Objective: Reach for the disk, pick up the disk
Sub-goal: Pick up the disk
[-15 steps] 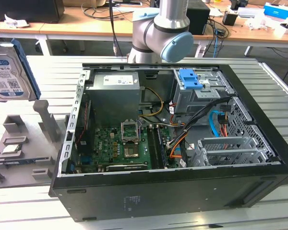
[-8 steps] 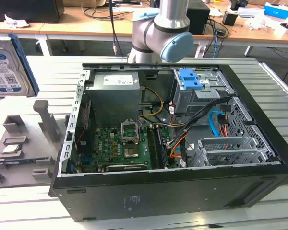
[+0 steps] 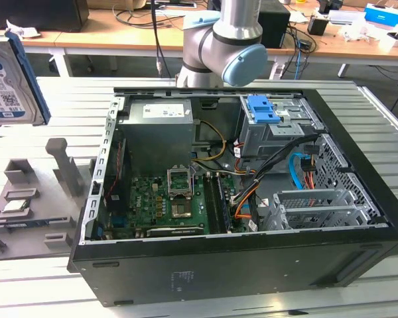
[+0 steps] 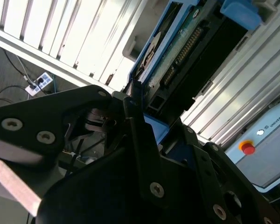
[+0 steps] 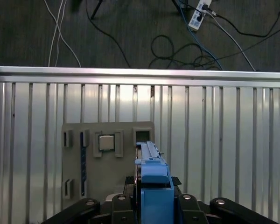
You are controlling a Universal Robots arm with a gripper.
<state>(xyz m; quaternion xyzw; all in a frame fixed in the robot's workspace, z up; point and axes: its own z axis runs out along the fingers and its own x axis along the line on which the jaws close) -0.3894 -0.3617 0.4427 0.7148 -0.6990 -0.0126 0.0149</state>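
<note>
Ribbed aluminium table carries an open black computer case and a grey moulded holder plate. In the first wrist view, dark floor with loose cables and a power strip lies beyond the table edge.

Obscured items: the disk is cut by the exterior view's left border, so part of it and whatever grips it fall outside that frame. The arm is cut at the top border. A silver tube and a pale blue joint cap show behind the case.

In the first wrist view the disk is seen edge-on, blue plastic rail towards the camera, its near part hidden within the black gripper, which is clamped on it from both sides. The disk is held over the holder plate, near a small square silver chip seated in a recess.

In the second wrist view a matt black finger lies against the disk's blue rail. Green circuit board and a connector row show on the disk's exposed face.
</note>
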